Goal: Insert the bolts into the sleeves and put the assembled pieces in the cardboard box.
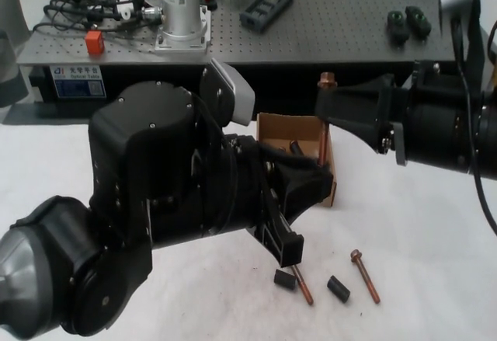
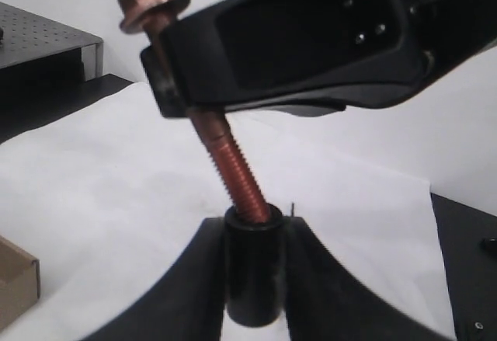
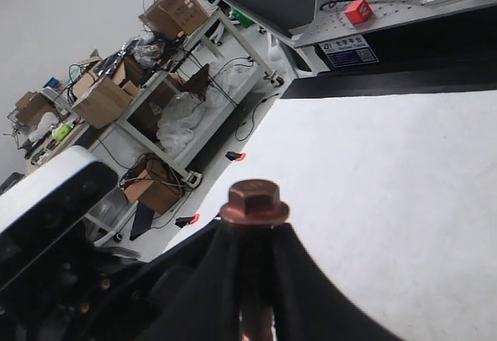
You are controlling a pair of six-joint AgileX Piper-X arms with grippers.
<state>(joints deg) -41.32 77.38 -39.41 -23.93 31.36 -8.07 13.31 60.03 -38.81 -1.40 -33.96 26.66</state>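
The left arm [image 1: 147,193] fills the lower left of the high view, a bulky black elbow folded low over the white sheet [image 1: 419,224], with its forearm running toward the middle of the frame. The right arm [image 1: 443,127] comes in level from the right edge, raised above the sheet and pointing left. Where the two wrists meet at the frame's centre sits the cardboard box [image 1: 273,129], open on top; the small dark and copper pieces inside it are too small to tell apart. The left gripper [image 1: 314,179] is at the box's right side, its fingers [image 2: 194,279] clamped on either side of a black sleeve [image 2: 252,271] held upright. The right gripper [image 1: 332,117] hangs just above it, pinching a copper bolt [image 2: 233,166] below the hexagonal head, head up. The bolt leans slightly and its threaded tip sits in the sleeve's mouth. In the lower middle of the high view, on the sheet, lie a loose bolt [image 1: 365,276] and a second bolt [image 1: 304,285], the latter partly under the left arm, with a loose sleeve [image 1: 337,288] between them and a second sleeve [image 1: 285,280] just left of them
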